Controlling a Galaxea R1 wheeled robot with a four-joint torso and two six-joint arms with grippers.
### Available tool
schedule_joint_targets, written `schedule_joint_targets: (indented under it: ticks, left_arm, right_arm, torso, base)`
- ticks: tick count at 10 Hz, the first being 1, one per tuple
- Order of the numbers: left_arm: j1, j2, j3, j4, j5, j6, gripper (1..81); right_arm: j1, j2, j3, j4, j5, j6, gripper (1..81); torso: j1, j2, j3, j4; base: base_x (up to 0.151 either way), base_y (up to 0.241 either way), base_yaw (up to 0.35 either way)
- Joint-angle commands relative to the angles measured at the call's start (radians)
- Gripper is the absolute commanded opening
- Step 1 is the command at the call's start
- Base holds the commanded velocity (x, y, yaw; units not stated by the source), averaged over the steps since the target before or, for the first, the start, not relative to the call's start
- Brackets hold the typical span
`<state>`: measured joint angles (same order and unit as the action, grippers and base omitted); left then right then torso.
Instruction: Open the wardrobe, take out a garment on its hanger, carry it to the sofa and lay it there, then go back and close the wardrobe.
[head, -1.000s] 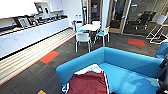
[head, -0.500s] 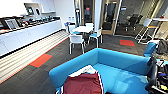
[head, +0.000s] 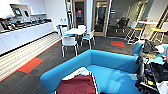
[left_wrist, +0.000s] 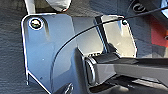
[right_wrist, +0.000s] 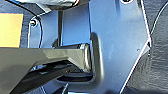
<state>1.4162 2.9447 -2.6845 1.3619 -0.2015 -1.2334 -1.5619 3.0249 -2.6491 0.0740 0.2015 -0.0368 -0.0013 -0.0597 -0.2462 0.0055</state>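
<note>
The bright blue sofa (head: 110, 62) fills the lower middle of the head view, its low back curving round toward me. The garment (head: 77, 86), a maroon jacket, lies spread flat on the seat near the sofa's left arm. Its white sleeve (head: 78, 72) is bunched at the far side, and a striped edge runs down its right side. I cannot make out the hanger in it. Both wrist views are taken up by the robot's own blue-grey plate and dark bar over dark carpet.
Beyond the sofa stands a white table (head: 75, 31) with white, blue-seated chairs (head: 68, 42). A long white counter (head: 22, 35) lines the left wall. Dark bags and gear (head: 150, 72) are heaped at the sofa's right end. Wooden doors (head: 80, 13) are at the back.
The whole head view has slid to the left, so the camera has turned right. The jacket lies unmoved on the sofa.
</note>
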Motion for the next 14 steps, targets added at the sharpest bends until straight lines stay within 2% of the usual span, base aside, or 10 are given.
schedule_joint_targets:
  ticks: [1,2,4,5,6,8,14]
  left_arm:
    - [-0.029,0.016,-0.015,0.009,0.1,0.002,81.1]
    - [-0.026,0.036,-0.015,0.011,0.137,0.002,81.1]
    - [-0.024,0.054,-0.015,0.011,0.152,0.003,81.1]
    - [-0.024,0.056,-0.015,0.011,0.152,0.003,81.1]
    - [-0.024,0.056,-0.015,0.011,0.152,0.003,81.1]
    - [-0.024,0.058,-0.015,0.011,0.152,0.003,81.1]
    - [-0.024,0.065,-0.015,0.013,0.152,0.011,81.1]
  right_arm:
    - [0.024,0.005,0.005,0.004,-0.056,-0.002,81.1]
    - [0.021,0.007,0.005,0.006,-0.056,-0.002,81.1]
    - [0.019,0.007,0.0,0.006,-0.056,-0.003,81.1]
    - [0.021,0.007,-0.001,0.007,-0.056,-0.003,81.1]
    - [0.019,0.007,-0.001,0.007,-0.056,-0.002,81.1]
    - [0.018,0.013,-0.001,0.007,-0.057,-0.005,81.1]
    - [0.015,0.027,-0.006,0.007,-0.056,-0.014,81.1]
  torso:
    - [0.001,0.0,0.0,0.0]
    - [0.001,0.0,0.054,0.0]
    - [0.001,0.0,0.091,0.0]
    - [0.001,0.0,0.045,0.0]
    - [0.001,0.0,0.065,0.0]
    - [0.001,-0.001,0.075,0.0]
    - [0.001,-0.001,0.074,0.0]
  base:
    - [0.0,0.0,0.0]
    - [0.0,0.0,0.0]
    - [0.0,0.0,0.0]
    - [0.0,0.0,0.0]
    - [0.0,0.0,0.0]
    - [0.0,0.0,0.0]
    - [-0.011,0.0,0.0]
